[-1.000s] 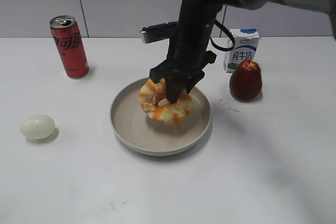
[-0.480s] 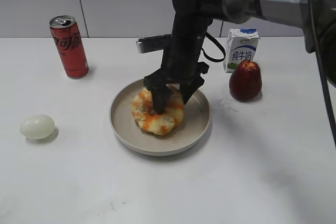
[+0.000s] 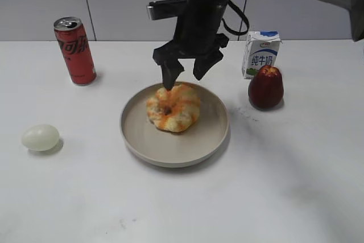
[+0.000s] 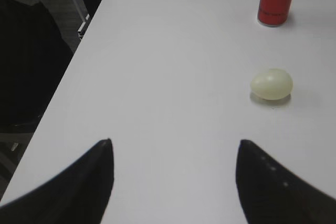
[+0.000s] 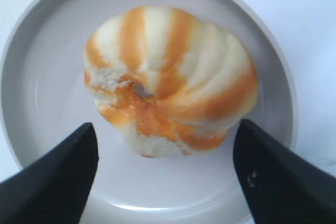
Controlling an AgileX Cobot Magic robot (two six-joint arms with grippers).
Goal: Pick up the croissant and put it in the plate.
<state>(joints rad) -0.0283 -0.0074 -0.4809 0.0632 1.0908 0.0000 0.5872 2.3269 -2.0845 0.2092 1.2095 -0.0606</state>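
Two dark fingers of the right gripper (image 3: 188, 71) stand apart and hold nothing, hanging just above the plate (image 3: 216, 135) with their tips pointed down at the croissant (image 3: 173, 108). That gap and that height read as a finished release: the croissant lies flat inside the plate, slightly toward its far side, clear of the fingers. From the right wrist view, the fingertips flank the croissant (image 5: 168, 80) without touching it.

The croissant is a lumpy ring, pale cream with orange stripes running into a small centre hole. The plate is round, shallow, matte beige-grey, with a raised rim.

Left of the plate, the left gripper (image 4: 173, 153) hovers spread and empty over the white table (image 4: 157, 51), near a smooth pale egg (image 4: 271, 83); the task looks essentially done.
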